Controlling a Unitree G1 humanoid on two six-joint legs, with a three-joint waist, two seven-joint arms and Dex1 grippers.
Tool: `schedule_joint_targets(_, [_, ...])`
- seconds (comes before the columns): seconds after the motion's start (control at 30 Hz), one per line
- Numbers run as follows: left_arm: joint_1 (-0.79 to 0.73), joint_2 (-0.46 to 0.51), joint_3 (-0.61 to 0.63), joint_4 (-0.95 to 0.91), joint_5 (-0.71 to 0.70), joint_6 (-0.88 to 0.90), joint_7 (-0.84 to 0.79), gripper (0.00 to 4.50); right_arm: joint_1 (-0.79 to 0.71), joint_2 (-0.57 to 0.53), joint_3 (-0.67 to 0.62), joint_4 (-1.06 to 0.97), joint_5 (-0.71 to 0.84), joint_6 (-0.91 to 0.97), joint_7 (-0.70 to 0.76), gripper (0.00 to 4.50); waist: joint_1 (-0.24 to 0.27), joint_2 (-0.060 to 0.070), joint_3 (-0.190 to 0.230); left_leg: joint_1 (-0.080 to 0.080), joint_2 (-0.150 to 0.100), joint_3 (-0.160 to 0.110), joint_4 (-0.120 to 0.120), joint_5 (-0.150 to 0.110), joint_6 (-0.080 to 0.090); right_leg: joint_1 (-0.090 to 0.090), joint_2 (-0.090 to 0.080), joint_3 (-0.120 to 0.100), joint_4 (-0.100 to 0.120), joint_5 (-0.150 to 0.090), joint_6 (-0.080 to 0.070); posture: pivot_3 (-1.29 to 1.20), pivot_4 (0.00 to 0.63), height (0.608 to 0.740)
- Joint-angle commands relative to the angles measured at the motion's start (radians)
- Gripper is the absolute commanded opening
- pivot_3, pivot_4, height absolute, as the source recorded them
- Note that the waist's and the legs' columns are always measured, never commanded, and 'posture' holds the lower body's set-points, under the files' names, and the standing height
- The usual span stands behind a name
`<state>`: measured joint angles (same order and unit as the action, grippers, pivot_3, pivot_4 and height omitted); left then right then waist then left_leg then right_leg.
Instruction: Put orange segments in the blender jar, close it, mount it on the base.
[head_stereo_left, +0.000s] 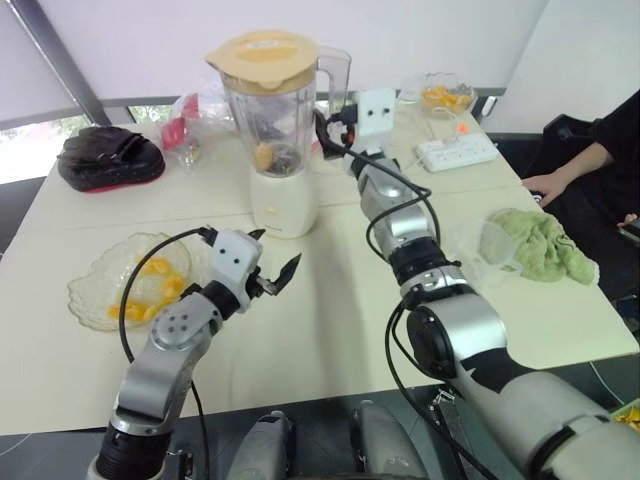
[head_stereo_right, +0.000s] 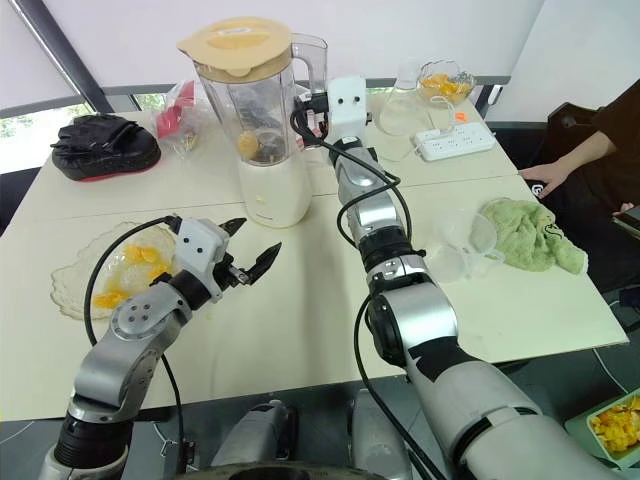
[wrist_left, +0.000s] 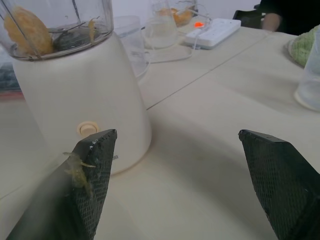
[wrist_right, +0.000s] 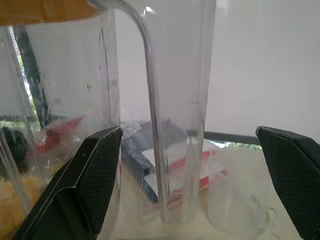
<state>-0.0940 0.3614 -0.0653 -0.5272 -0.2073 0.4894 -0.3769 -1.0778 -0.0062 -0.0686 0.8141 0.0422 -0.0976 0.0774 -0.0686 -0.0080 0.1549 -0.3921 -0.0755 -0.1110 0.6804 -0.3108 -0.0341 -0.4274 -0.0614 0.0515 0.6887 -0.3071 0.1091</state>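
Left eye view puts the blender jar (head_stereo_left: 272, 105) near the table's (head_stereo_left: 330, 330) centre toward twelve o'clock, seated upright on the base (head_stereo_left: 281, 203), its tan lid (head_stereo_left: 262, 58) on and a few orange segments (head_stereo_left: 264, 155) lying at the bottom by the dark blades. The jar's handle (head_stereo_left: 338, 80) sticks out at three o'clock, and the right gripper (wrist_right: 190, 185) sits just beside it: in the right wrist view its two black fingers stand wide apart with the clear handle between them, neither pad touching it, so it grips nothing. At about seven o'clock from the base the left gripper (head_stereo_left: 275, 262) hangs over bare tabletop, its jaws also spread wide and empty, a shred of pulp stuck to one finger (wrist_left: 90, 175). Farther out at eight o'clock a glass dish (head_stereo_left: 88, 290) holds more orange pieces. At ten o'clock lies a black pouch (head_stereo_left: 108, 158); at two o'clock, a white power strip (head_stereo_left: 455, 152); at four o'clock, a green cloth (head_stereo_left: 545, 245), with a person's hand (head_stereo_left: 545, 185) beyond it.
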Motion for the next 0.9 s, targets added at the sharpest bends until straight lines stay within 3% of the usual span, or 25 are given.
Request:
schedule_joint_targets(0.03, [-0.012,-0.006,0.001,-0.024,0.000,-0.020,0.000,4.12,0.090,-0.019,0.022,-0.198,0.003,0.059,0.033,4.44,0.001,0.000,0.000,0.000,0.000,0.000,0.000,0.000,0.000,0.000,0.000,0.000,0.000,0.000,0.000,0.00,0.150,0.740])
schedule_joint_targets(0.23, [-0.013,-0.014,0.029,-0.046,-0.035,-0.002,-0.001,4.12,0.305,-0.050,0.057,-0.553,0.067,0.222,0.149,4.44,0.001,0.000,0.000,0.000,0.000,0.000,0.000,0.000,0.000,0.000,0.000,0.000,0.000,0.000,0.000,0.00,0.150,0.740])
schedule_joint_targets(0.4, [-0.042,0.005,0.078,-0.084,-0.089,0.062,-0.006,4.12,0.442,-0.173,0.111,-0.877,0.152,0.365,0.346,4.44,0.006,0.000,0.000,0.000,0.000,0.000,0.000,0.000,0.001,0.000,0.000,0.000,-0.001,0.000,0.000,0.00,0.150,0.740])
schedule_joint_targets(0.67, [-0.045,0.049,0.187,-0.135,-0.149,0.127,0.003,4.12,0.572,-0.437,0.077,-1.163,0.298,0.505,0.604,4.44,0.032,0.000,0.000,0.000,0.000,0.000,0.000,-0.001,0.002,0.002,0.000,-0.001,-0.003,0.000,0.000,0.00,0.150,0.740])
schedule_joint_targets(0.9, [-0.027,0.091,0.271,-0.190,-0.222,0.185,0.002,4.12,0.628,-0.588,-0.005,-1.267,0.422,0.610,0.680,4.44,0.047,-0.001,0.000,0.001,0.000,0.000,0.000,-0.002,0.003,0.003,-0.001,-0.001,-0.004,0.000,0.000,0.00,0.150,0.740])
